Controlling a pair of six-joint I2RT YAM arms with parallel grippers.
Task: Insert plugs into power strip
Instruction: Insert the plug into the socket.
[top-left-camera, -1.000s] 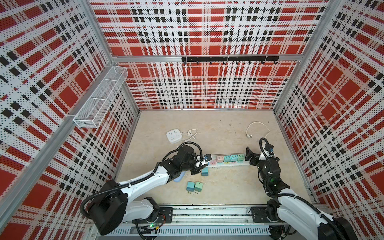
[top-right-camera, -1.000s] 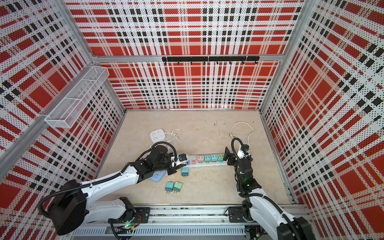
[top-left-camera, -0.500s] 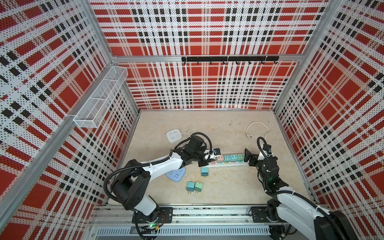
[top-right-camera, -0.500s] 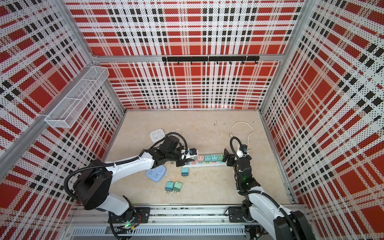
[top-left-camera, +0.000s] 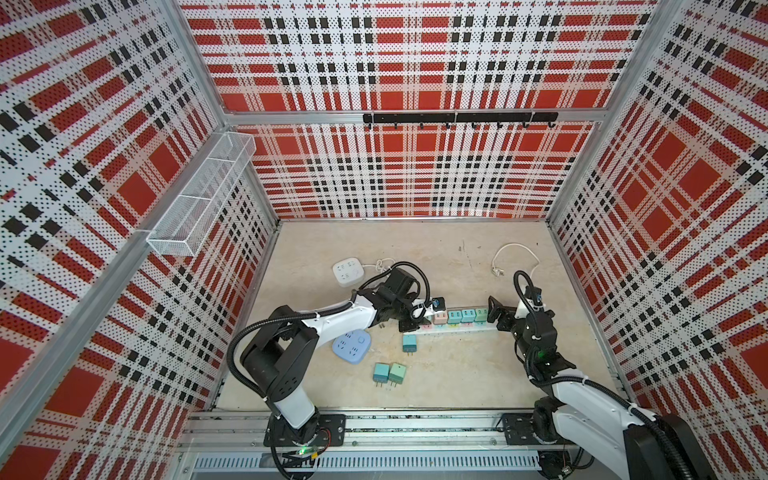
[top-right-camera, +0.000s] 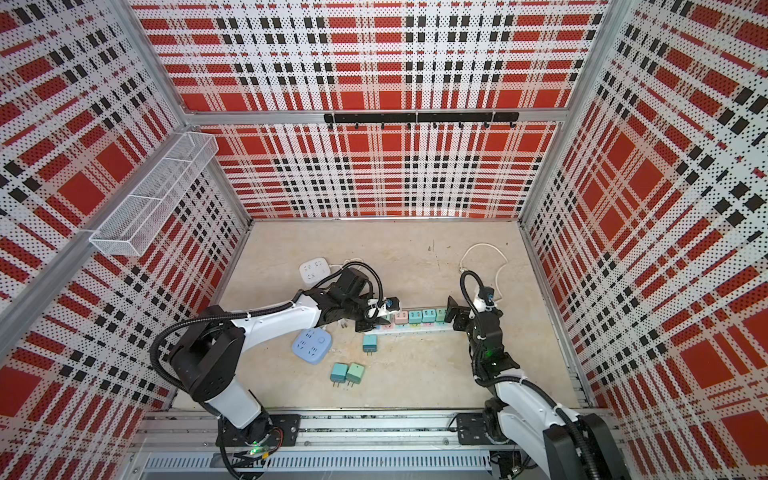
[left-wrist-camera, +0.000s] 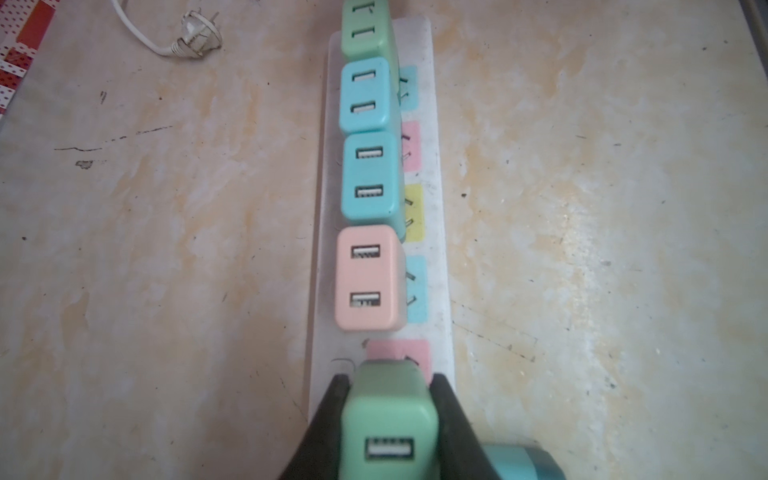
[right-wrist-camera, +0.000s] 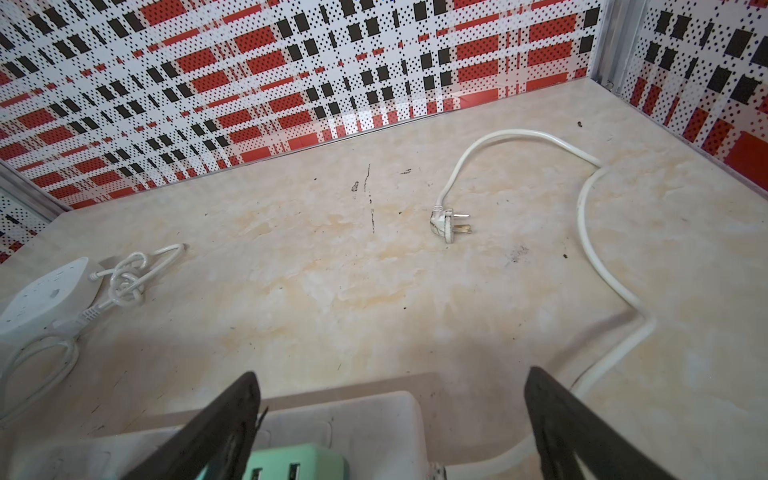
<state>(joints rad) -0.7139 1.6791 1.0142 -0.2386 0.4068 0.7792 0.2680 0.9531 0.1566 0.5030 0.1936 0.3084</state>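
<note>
Clamping a mint green plug (left-wrist-camera: 388, 415) tight between its jaws, the left gripper (left-wrist-camera: 388, 377) hangs over the left end of the power strip (left-wrist-camera: 436, 124), whose long axis runs left to right. The vacant pink socket (left-wrist-camera: 411, 353) lies straight beneath, just left of the seated pink plug (left-wrist-camera: 370, 278), so the left arm is nearer. The right gripper (right-wrist-camera: 392, 374) gapes wide and empty at the strip's right end, and a loose teal plug (top-left-camera: 409, 343) lies just on the strip's near side.

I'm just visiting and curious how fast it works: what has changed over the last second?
The left hand, shut on a mint green plug, moved toward the right hand, over the power strip's free end; its arm swung clear of the blue socket block. The right hand stayed open at the strip's other end. The four inserted plugs and three loose plugs stayed put.
</note>
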